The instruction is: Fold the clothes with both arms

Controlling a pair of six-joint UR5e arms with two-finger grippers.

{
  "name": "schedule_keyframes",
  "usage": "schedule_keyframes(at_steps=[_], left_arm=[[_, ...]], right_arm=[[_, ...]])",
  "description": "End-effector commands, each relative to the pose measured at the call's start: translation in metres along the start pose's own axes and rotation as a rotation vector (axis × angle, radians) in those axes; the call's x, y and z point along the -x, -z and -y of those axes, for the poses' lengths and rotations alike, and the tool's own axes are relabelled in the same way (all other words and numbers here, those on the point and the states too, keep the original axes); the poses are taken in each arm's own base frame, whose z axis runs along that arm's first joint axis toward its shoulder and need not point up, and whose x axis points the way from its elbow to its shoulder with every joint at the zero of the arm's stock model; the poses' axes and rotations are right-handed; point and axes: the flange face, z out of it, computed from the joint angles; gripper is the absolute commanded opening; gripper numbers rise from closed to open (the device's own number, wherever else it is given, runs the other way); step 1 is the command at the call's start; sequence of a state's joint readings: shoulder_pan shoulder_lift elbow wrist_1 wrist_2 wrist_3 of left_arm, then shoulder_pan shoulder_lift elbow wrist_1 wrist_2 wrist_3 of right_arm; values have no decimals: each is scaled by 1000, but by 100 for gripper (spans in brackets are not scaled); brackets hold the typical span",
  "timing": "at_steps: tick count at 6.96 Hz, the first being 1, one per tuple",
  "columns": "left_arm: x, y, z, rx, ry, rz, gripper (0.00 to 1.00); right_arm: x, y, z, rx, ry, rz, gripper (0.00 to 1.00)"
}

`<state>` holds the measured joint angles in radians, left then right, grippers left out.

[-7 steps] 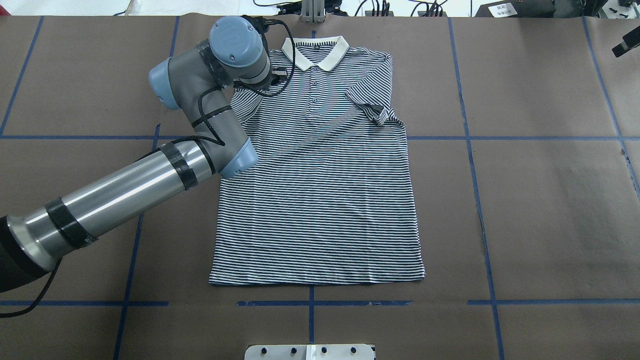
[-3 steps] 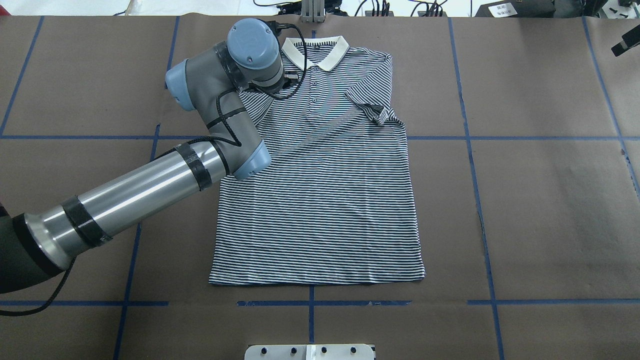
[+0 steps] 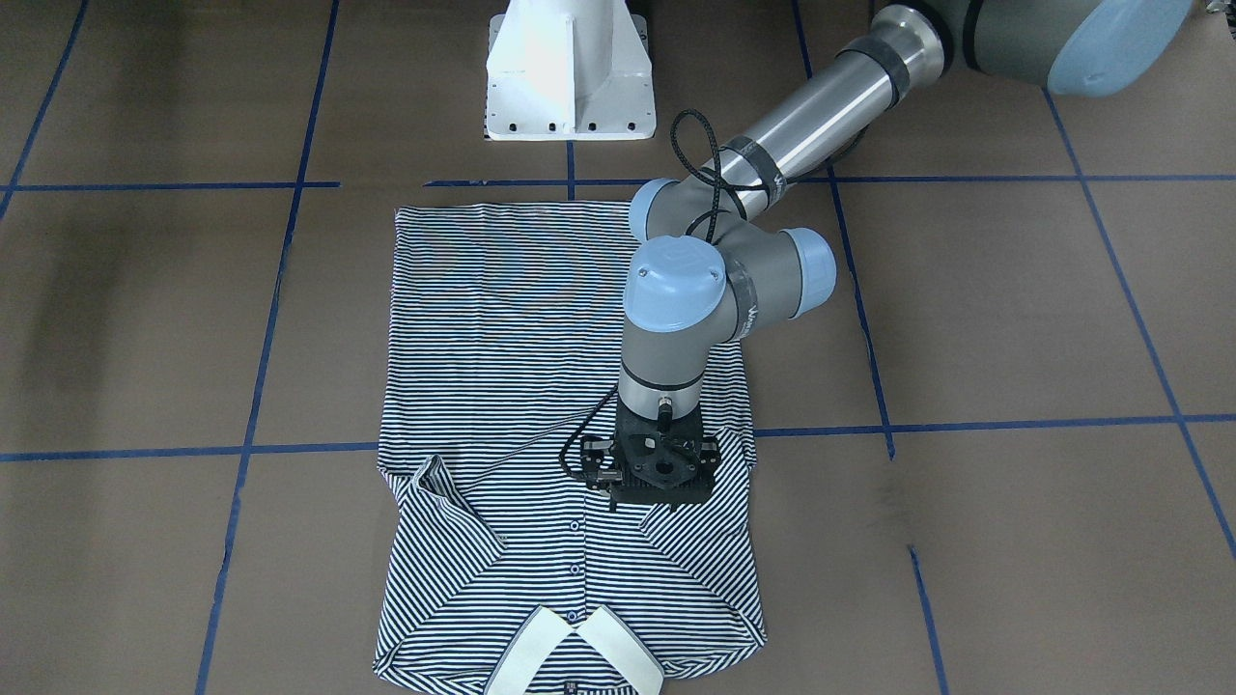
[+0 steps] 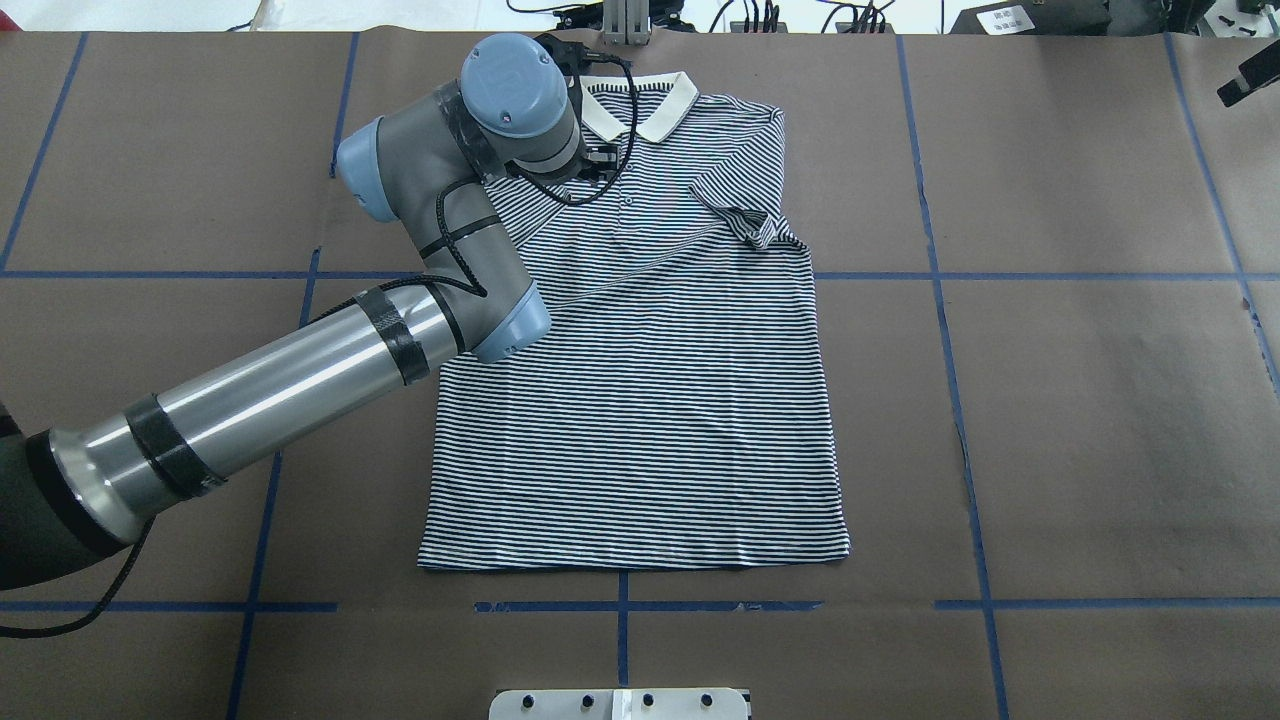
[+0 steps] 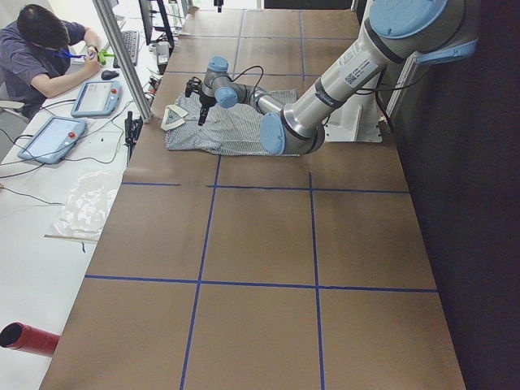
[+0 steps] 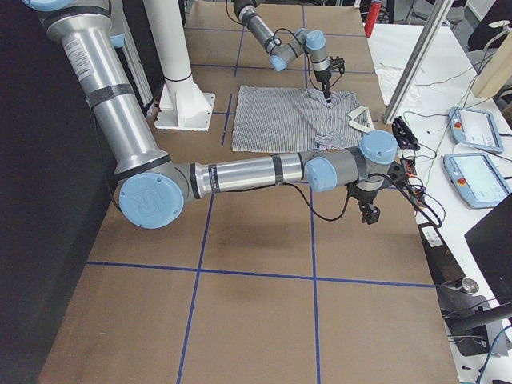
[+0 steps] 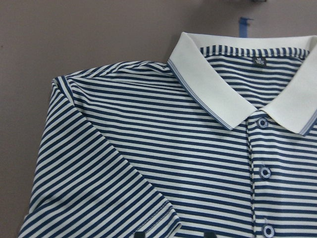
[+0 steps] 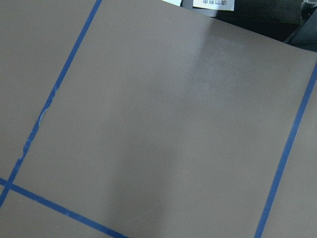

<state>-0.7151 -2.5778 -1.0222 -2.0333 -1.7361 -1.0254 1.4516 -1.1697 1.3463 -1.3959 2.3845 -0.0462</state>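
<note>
Brown paper with a grid of blue tape lines covers the counter [image 4: 1050,420]. At its edge on the robot's side stands a white pedestal [image 3: 568,68].

Left arm [image 4: 270,385]: reaches in over the shirt's upper part, gripper tilted off straight down. Right arm [image 6: 240,172]: stretched high over the bare counter on the robot's right, well apart from the garment.

Navy-and-white striped polo shirt [image 4: 650,420]: lies flat and front up in the middle of the counter, hem toward the robot, neck at the far side. Both short sleeves are folded inward onto the chest.

Left gripper [image 3: 660,475]: hangs above the chest just beside the button placket, on the robot's left of it. In the wrist view two dark fingertips show apart at the bottom edge, with nothing held between them. Right gripper [image 6: 369,213]: points down at bare paper; its jaws are open, though how wide cannot be told.

Cream collar [image 7: 213,94]: spread flat, both points lying toward the placket. Small buttons [image 7: 262,122] run in a line below it.
</note>
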Motion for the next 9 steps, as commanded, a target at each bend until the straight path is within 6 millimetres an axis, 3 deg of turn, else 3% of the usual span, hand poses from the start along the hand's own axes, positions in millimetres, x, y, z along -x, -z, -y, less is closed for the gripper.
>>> schedule_keyframes(at_steps=[1,2,3,4,5,7,8,9], left_arm=[[10,38,6,-5,-127,-86,100],[21,48,7,-17,-144,-96,100],[30,62,13,4,-134,-132,100],[73,75,-19,20,-124,-164,100],[99,86,-40,20,-118,-174,100],[111,80,-52,35,-105,-166,100],[113,85,-61,37,-87,-174,100],[126,94,-80,43,-83,-185,100]], right_arm=[[7,-1,8,-1,-52,1,100],[12,-3,9,0,-208,3,100],[45,3,15,-20,-286,11,100],[88,16,4,-56,-335,21,100],[118,18,-8,-69,-324,21,99],[158,0,-16,-41,-286,46,98],[189,1,-28,-44,-360,59,99],[231,-11,-66,-46,-393,20,100]])
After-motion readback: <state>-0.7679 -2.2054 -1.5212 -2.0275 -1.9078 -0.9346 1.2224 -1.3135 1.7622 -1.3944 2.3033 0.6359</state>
